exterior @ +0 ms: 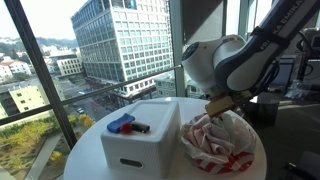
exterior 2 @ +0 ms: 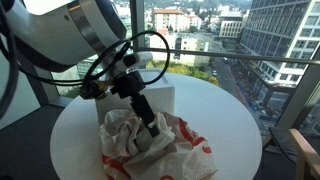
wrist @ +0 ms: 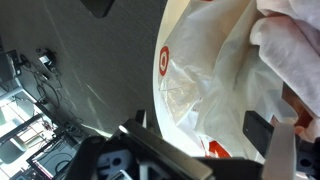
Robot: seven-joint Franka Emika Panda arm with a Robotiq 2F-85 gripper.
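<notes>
Round white bench (exterior: 95, 152) by window. White box (exterior: 140, 145) mid-bench. Crumpled white-and-red plastic bag (exterior 2: 150, 150) just beside box, reaching bench edge. Claw (exterior 2: 148, 124) spread wide, tips among bag's top folds, gripping nothing. Judged: reach stage; next move calls for closing on a fold. Wrist view shows red logo (wrist: 164, 60). Blue object (exterior: 121, 123) atop box shows in an exterior view only.

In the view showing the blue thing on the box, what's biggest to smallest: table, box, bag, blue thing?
1. table
2. box and bag: look about alike, so unranked
3. blue thing
</notes>
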